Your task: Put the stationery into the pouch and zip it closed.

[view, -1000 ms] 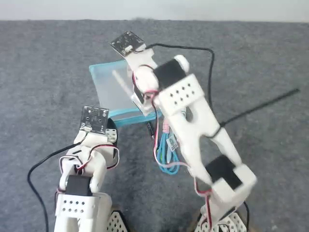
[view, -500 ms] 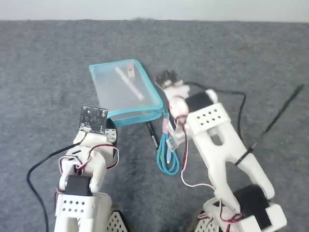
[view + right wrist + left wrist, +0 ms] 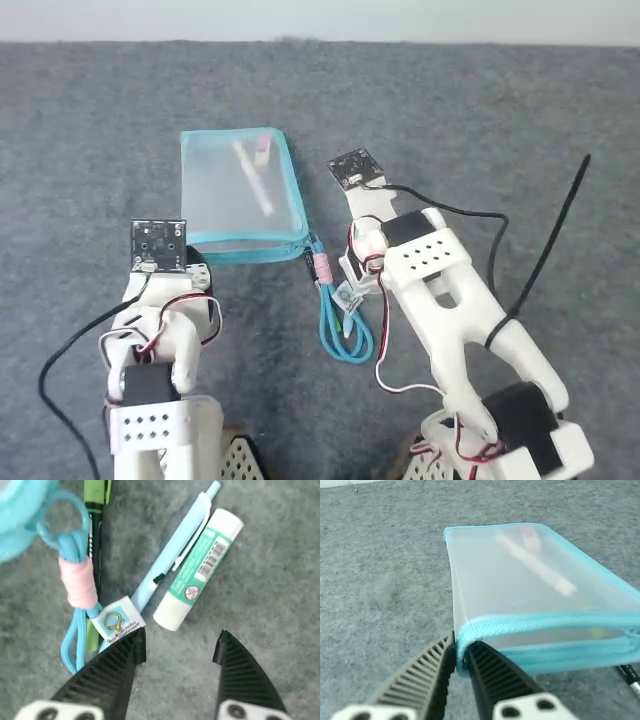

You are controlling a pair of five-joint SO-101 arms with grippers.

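Where bare around pouch (image 3: 240, 195), grey carpet (image 3: 90, 110); beyond, wall (image 3: 320, 18).

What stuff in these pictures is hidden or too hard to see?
High view: the right arm covers the glue stick and blue pen.
High view: the left arm's camera board hides the left gripper pinching the pouch corner.
Left wrist view: the pouch's cloudy wall blurs what lies inside.
Right wrist view: the green marker is cut off by the edge and crossed by the cord.
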